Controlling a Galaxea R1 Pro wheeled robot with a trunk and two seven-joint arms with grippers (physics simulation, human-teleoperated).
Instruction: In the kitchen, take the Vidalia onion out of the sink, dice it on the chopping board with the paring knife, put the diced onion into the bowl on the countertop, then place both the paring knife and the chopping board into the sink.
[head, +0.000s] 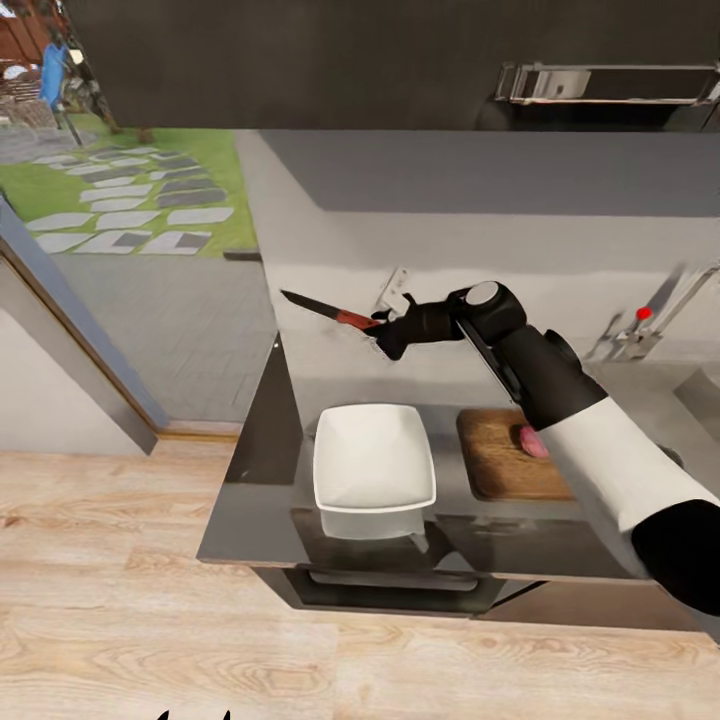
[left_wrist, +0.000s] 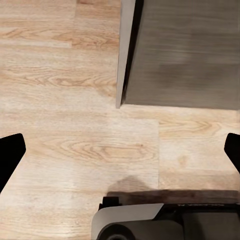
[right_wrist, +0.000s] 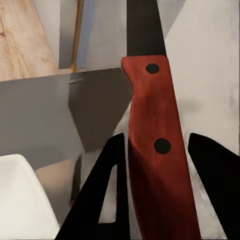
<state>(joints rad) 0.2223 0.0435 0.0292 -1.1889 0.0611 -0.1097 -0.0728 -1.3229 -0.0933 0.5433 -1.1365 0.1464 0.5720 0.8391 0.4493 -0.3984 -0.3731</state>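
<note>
right gripper clamping paring knife (blade outward), above bowl, chopping board

The white square bowl sat at mid-frame on the grey countertop; the brown wooden chopping board lay right of it.

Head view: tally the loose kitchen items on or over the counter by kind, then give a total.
Paring knife: 1, held in the right gripper
Bowl: 1, white, nothing in it
Chopping board: 1, brown wood
Onion: 1 pink piece showing on the board; the arm hides part of it
Total: 4
</note>
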